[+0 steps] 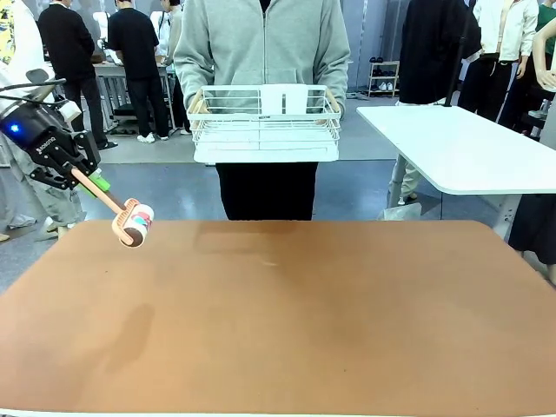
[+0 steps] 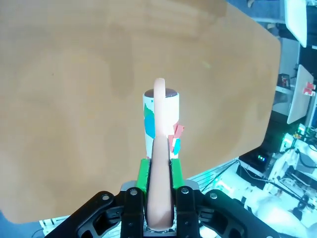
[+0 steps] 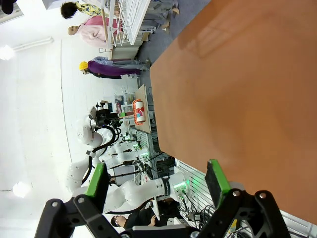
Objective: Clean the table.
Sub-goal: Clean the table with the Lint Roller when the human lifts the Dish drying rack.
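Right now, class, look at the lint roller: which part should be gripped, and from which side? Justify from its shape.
Grip the slim peach handle at its tail end, coming in along its length from behind, away from the roll. The handle is narrow enough for the fingers to pinch from both sides, as the left gripper does, leaving the roll free to turn.

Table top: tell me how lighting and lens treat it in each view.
Front view: even light, the table shows faint soft shadows near the lint roller. Left wrist view: paler, washed out, far edge bowed. Right wrist view: rolled sideways, background blown white.
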`<state>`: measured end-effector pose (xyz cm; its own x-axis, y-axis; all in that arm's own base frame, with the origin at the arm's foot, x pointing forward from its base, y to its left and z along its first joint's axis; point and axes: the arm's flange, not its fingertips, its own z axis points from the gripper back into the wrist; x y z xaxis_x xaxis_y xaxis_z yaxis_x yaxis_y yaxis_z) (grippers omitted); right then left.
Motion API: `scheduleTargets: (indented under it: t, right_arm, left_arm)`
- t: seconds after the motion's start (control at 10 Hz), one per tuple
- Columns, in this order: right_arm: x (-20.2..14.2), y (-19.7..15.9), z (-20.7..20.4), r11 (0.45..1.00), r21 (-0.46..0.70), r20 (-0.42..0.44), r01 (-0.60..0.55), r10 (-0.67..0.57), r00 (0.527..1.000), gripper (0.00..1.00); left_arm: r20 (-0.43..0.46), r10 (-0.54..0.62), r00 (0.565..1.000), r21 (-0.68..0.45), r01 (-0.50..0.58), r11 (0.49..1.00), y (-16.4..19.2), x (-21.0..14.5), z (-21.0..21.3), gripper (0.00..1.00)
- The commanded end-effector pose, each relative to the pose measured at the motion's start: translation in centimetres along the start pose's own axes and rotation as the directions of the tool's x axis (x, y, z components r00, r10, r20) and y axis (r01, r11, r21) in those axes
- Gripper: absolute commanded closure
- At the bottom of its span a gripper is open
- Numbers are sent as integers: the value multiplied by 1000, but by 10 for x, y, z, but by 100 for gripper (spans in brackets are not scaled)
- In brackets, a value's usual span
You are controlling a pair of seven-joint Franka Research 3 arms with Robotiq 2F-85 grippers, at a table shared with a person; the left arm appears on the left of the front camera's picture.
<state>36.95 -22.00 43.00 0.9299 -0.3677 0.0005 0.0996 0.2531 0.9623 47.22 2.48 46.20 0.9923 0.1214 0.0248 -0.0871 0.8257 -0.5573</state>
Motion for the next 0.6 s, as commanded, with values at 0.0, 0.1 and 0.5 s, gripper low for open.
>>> scheduleTargets:
  t: [0.0,0.1,0.5]
  right_arm:
    - [-1,4,1,1000,11,1,-6,6,1000,0]
    - [-1,4,1,1000,11,1,-6,6,1000,0]
    - [-1,4,1,1000,11,1,-6,6,1000,0]
  left_arm:
    - [12,-4,1000,82,3,997,-5,5,4,79]
    - [27,5,1000,172,-9,985,-12,6,6,79]
    - [56,51,997,393,-68,917,-43,15,3,79]
